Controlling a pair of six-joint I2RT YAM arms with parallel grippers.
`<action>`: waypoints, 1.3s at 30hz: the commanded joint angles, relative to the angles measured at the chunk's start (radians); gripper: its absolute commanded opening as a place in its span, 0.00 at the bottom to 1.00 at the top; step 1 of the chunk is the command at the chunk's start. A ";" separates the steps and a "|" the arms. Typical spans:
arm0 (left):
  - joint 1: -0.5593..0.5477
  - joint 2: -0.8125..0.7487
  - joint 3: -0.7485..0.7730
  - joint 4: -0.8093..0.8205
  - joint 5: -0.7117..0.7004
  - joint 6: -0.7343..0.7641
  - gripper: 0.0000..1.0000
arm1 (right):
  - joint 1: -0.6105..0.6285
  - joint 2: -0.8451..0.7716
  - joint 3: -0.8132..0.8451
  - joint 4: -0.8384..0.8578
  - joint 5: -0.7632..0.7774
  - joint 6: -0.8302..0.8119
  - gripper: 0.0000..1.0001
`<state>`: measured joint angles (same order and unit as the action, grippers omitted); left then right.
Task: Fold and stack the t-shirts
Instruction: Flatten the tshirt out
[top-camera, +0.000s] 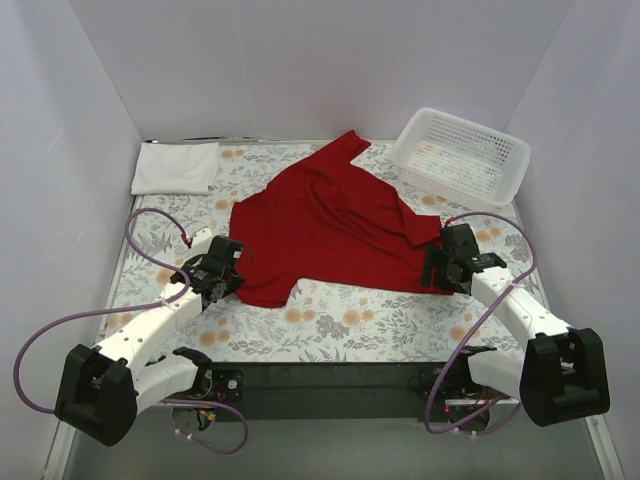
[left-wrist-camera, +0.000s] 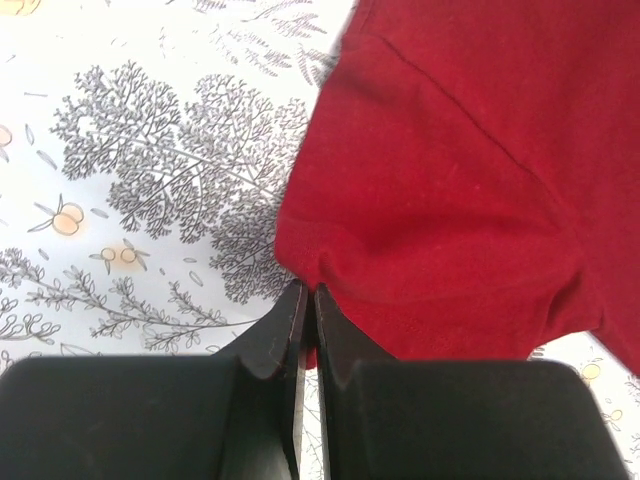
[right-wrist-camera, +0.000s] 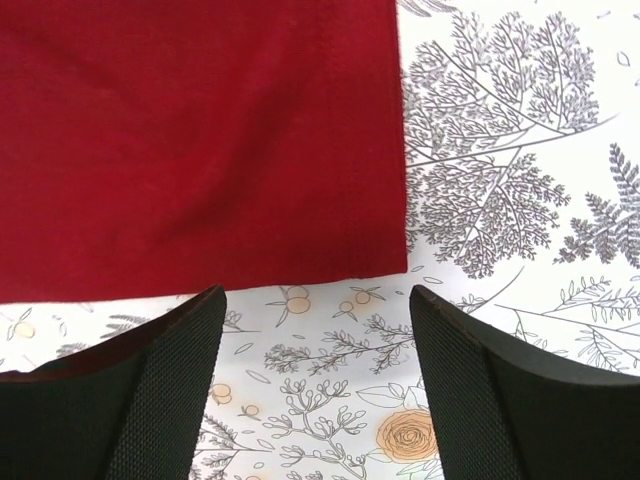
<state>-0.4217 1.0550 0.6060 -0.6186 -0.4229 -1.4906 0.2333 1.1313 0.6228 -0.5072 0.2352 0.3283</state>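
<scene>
Deep red t-shirt lies loose and unfolded mid-desk, rumpled, one end pointing to the far side. Left tool is clenched on the shirt's near-left edge, cloth puckered at the tips (thin pinch, only the rim of the fabric). Right tool is released, fingers wide apart, only floral desk between them. It sits just off the shirt's near-right hem corner, and the wrist view shows no cloth in it. White t-shirt is a flat folded rectangle, apart from the red one, off its far-left side. White mesh basket is off its far-right side, near the cloth; touching or not, cannot tell.
</scene>
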 joint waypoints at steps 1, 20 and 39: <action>0.006 -0.018 0.005 0.068 -0.008 0.036 0.00 | -0.020 0.027 0.032 0.002 0.056 0.037 0.79; 0.008 -0.064 -0.002 0.088 0.024 0.049 0.00 | -0.192 0.055 -0.054 0.093 -0.037 0.051 0.58; 0.009 -0.078 -0.006 0.088 0.027 0.052 0.00 | -0.224 0.108 -0.086 0.099 -0.143 0.031 0.44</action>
<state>-0.4179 1.0019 0.6025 -0.5449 -0.3847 -1.4502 0.0132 1.2140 0.5621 -0.4068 0.1268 0.3565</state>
